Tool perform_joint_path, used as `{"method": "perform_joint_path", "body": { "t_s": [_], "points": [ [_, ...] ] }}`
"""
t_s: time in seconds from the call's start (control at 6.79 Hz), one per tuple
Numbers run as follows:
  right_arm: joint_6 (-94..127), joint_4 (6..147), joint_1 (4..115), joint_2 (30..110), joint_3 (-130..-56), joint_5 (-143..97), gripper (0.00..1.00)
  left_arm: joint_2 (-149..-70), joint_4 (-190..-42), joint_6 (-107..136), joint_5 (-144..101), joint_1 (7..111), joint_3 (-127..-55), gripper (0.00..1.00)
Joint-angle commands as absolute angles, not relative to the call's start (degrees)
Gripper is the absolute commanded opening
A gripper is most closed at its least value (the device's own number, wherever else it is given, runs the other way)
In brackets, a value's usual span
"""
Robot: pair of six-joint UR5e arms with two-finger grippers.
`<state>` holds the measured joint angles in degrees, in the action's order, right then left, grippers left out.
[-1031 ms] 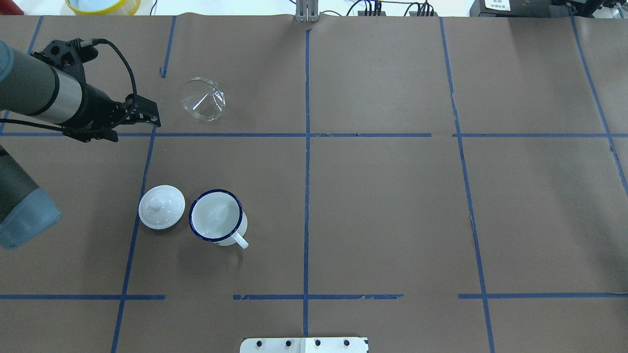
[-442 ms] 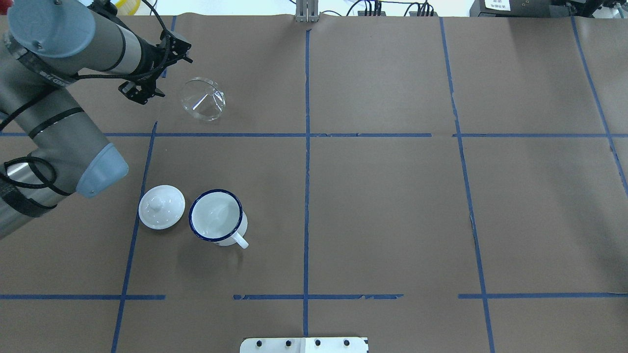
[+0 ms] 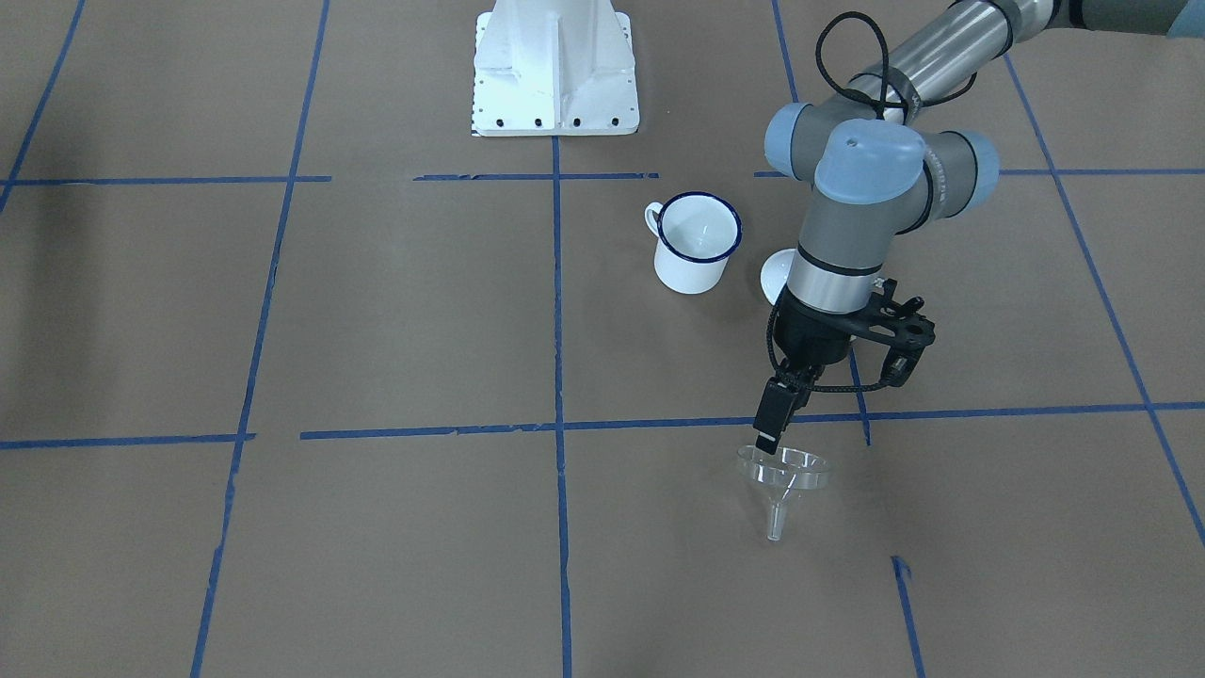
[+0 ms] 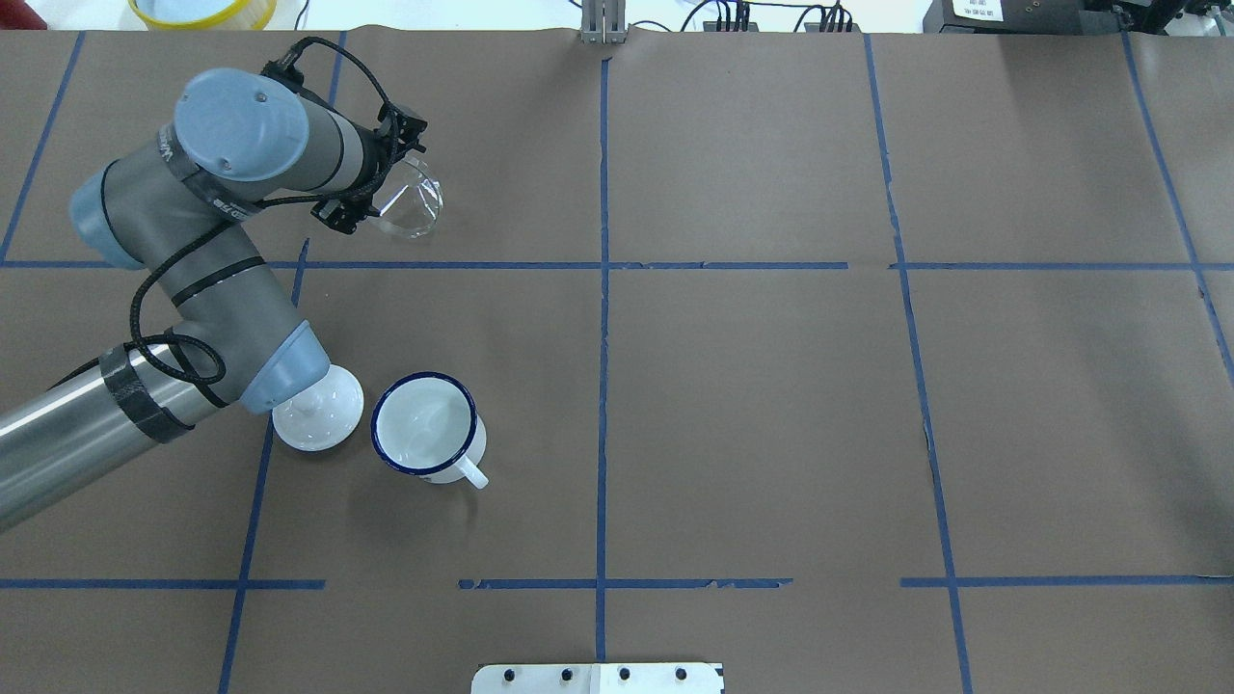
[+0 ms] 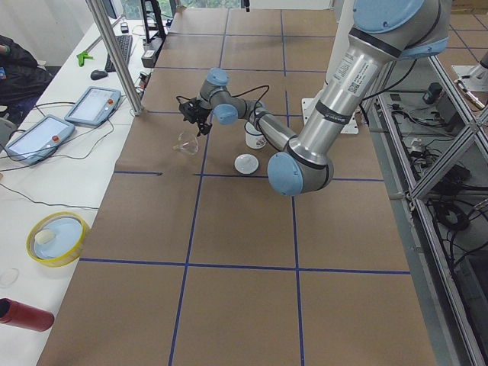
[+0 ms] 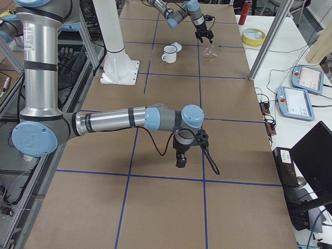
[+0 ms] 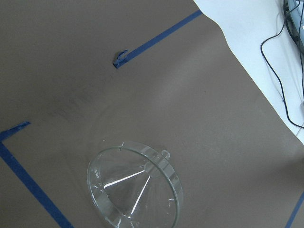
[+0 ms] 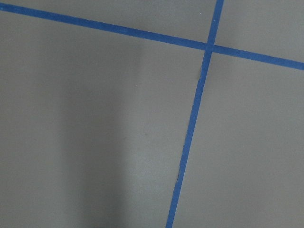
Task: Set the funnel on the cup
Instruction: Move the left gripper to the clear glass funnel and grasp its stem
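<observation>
White cup, blue-rimmed, is standing upright with nothing on it; clear funnel is lying on its side well apart, so pick-up and placing are apparently both remaining. Left gripper is pointing steeply down at the funnel's rim, carrying nothing; its jaws are wide open. Right gripper is hanging over taped brown paper, its jaw opening unclear.

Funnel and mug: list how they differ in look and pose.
The funnel is clear and see-through; the mug is opaque white with a dark blue rim. The funnel lies tipped on its side; the mug stands upright, mouth up. The mug has a loop handle; the funnel narrows to a stem. Both have round mouths and rest on the table.
</observation>
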<state>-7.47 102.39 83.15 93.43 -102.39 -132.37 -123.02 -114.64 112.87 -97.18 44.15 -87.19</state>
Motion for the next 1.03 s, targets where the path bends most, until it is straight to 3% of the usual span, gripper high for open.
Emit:
{"method": "perform_joint_path", "body": {
  "t_s": [0.0,0.44,0.59,0.74,0.88],
  "points": [
    [-7.5,102.4,83.1,93.4,-102.4,-132.4,1.0,-124.6,-115.4,112.9,-96.5,43.4,-83.6,1.0],
    [-7.4,102.4,83.1,93.4,-102.4,-132.4,1.0,-127.0,-120.1,112.9,-94.3,43.4,-77.2,1.0],
    [-7.5,102.4,83.1,93.4,-102.4,-132.4,1.0,-127.0,-121.5,112.9,-92.3,43.5,-76.2,0.95],
    [-7.5,102.4,83.1,93.4,-102.4,-132.4,1.0,-127.1,-122.6,112.8,-91.5,43.7,-75.1,0.82],
    [-7.5,102.4,83.1,93.4,-102.4,-132.4,1.0,-127.3,-122.7,112.7,-91.5,43.8,-75.1,0.53]
  ]
}}
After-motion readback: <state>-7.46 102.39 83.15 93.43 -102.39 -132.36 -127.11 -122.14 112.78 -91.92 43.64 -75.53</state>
